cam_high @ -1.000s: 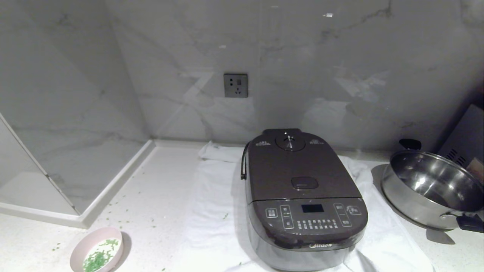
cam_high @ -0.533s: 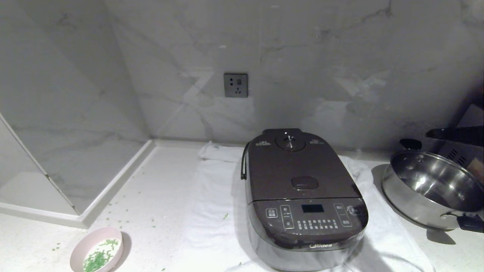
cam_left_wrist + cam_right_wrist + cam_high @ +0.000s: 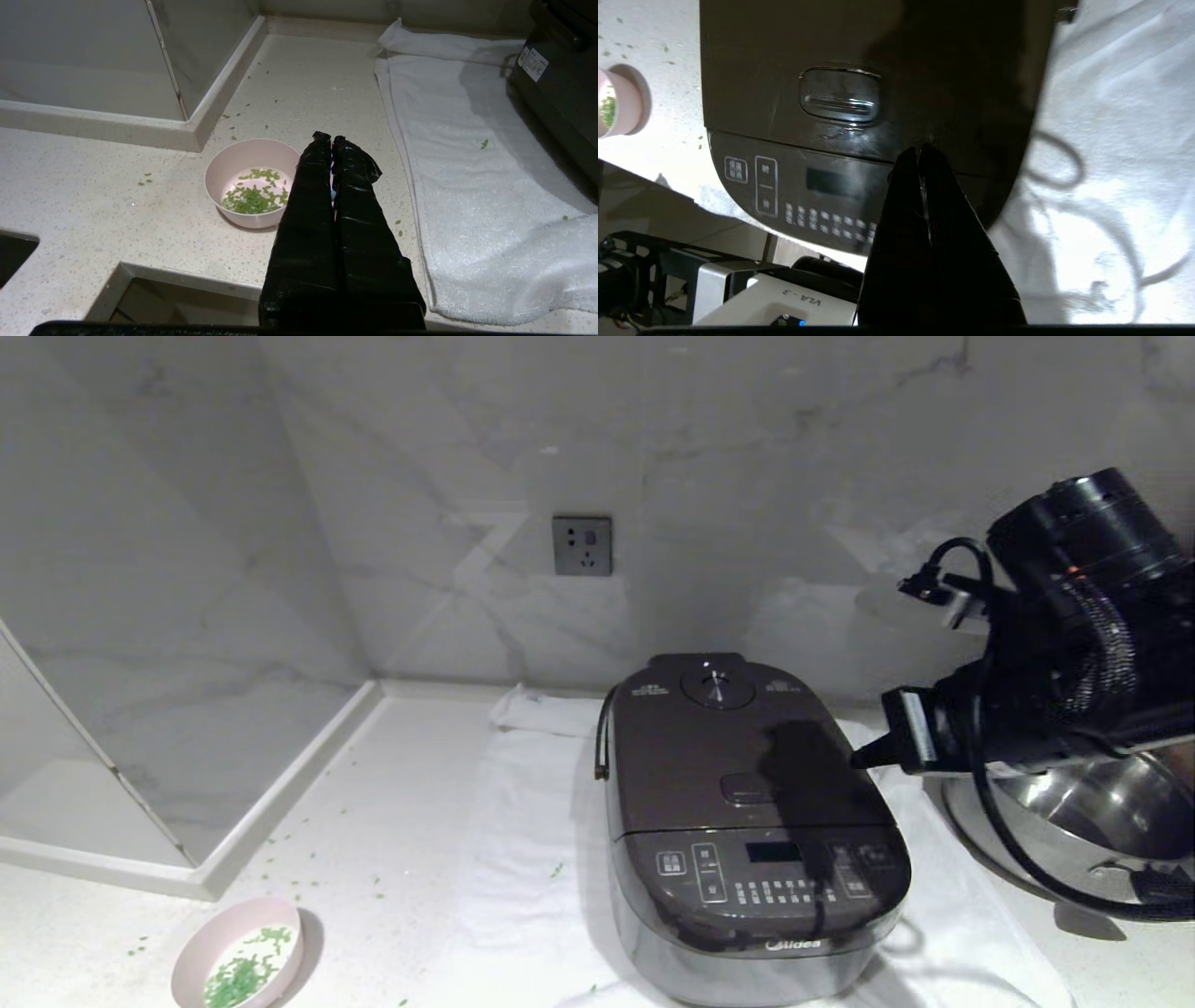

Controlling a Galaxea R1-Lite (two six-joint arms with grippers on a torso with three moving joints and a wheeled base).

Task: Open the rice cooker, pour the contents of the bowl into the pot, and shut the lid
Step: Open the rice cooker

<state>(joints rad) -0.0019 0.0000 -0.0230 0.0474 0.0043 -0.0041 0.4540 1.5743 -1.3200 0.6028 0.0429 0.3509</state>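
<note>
Head view, nearest first: the bowl (image 3: pixel 239 954) sits at the counter's front left, its contents (image 3: pixel 245 973) unpoured. Beyond, the rice cooker (image 3: pixel 752 828) rests on the white towel (image 3: pixel 523 859), the lid (image 3: pixel 738 747) down (nothing done yet). The right gripper (image 3: pixel 919 150) hangs above the lid, fingers pressed together, empty. The left gripper (image 3: pixel 331 138), likewise closed and empty, hangs beside the bowl.

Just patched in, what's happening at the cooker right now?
The right gripper is shut and hovers above the rice cooker, near the release button on the lid, which is not open yet. The left gripper is shut and idle beside the bowl, which holds the green contents on the counter.
</note>
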